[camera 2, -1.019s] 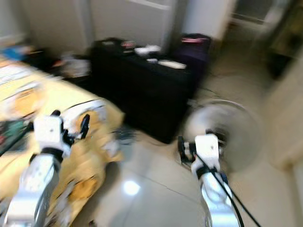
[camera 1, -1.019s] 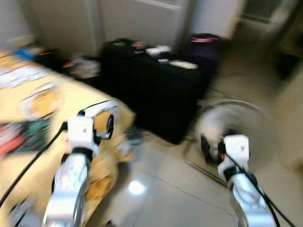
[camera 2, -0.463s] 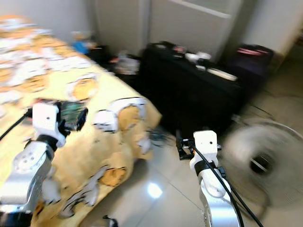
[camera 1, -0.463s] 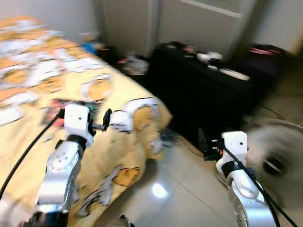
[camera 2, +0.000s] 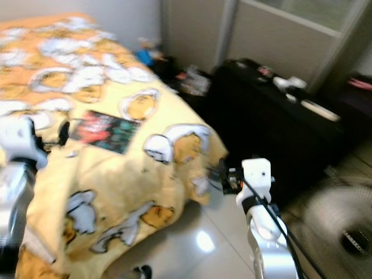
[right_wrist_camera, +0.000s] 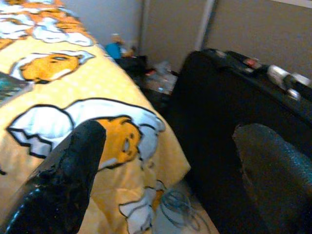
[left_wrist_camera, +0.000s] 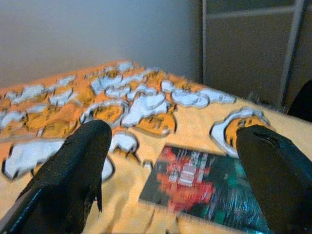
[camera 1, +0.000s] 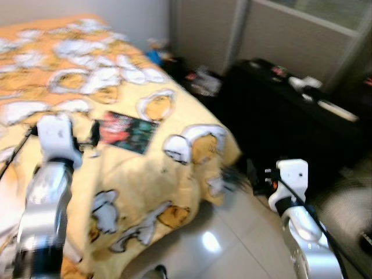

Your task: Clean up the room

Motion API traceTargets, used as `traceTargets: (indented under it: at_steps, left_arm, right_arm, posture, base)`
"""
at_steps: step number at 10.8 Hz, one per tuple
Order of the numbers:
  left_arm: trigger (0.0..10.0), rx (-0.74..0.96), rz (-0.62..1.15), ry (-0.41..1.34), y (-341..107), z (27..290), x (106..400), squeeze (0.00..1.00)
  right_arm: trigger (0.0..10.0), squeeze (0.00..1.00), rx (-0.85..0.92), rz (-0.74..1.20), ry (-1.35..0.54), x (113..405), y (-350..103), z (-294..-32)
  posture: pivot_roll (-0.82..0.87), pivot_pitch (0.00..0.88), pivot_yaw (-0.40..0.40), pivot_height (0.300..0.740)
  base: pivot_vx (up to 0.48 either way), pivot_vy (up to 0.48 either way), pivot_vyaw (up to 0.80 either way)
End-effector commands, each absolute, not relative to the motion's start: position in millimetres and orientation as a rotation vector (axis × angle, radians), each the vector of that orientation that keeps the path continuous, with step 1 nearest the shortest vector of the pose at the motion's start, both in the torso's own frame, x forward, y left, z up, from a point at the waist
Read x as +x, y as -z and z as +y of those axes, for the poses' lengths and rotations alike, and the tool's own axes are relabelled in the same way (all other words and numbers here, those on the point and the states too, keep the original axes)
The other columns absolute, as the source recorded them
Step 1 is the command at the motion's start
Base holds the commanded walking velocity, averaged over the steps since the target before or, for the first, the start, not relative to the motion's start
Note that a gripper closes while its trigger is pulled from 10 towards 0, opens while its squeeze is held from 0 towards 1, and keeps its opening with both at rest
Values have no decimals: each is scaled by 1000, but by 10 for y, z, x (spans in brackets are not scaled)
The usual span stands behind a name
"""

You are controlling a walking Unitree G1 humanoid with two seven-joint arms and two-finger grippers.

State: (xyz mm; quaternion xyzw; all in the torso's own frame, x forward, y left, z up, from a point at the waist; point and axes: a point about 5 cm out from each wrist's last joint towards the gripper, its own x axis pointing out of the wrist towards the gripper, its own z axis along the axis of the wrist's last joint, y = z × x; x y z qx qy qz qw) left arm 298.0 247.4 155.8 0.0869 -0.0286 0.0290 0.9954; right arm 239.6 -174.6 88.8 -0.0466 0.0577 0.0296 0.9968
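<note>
A bed (camera 1: 145,192) with a yellow cartoon-print cover spreads across the left. A flat, dark red-and-green book (camera 1: 125,132) lies on it. My left gripper (camera 1: 90,138) hovers over the cover just left of the book. In the left wrist view its fingers (left_wrist_camera: 83,161) stand wide open, with the book (left_wrist_camera: 204,183) ahead of them. My right gripper (camera 1: 254,175) hangs open over the floor beside the bed's corner. Its wrist view looks onto the corner of the cover (right_wrist_camera: 112,141) and a black case (right_wrist_camera: 229,112).
A long black case (camera 1: 290,116) with small items on top stands past the bed's foot. Clutter (camera 1: 200,81) lies on the floor by the wall. A standing fan (camera 1: 349,203) is at the right edge. Glossy tile floor (camera 1: 221,244) lies between bed and case.
The whole view has swung left, so the bed now fills more of the picture and the fan sits at the right edge. Both arms stay held out in front, open.
</note>
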Motion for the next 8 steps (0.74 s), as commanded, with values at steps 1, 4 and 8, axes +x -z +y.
traceTargets:
  at_steps: [1,4,8]
  left_arm:
    - [10000,183,-39,-29,-1532,2474,3008,0]
    - [10000,137,96,170,-1291,2354,2660,0]
    - [10000,156,121,56,-1153,2163,2212,0]
  right_arm:
    - [10000,1000,-91,134,-52,2403,-867,-1784]
    - [10000,1000,-86,163,-48,2274,-832,-1824]
    - [10000,1000,-54,186,-54,2203,-790,-1711]
  posture:
    - [-46,0,-47,740]
    - [-61,0,-23,740]
    - [-49,0,-31,740]
  base:
    - [0,0,800]
    - [0,0,800]
    - [0,0,800]
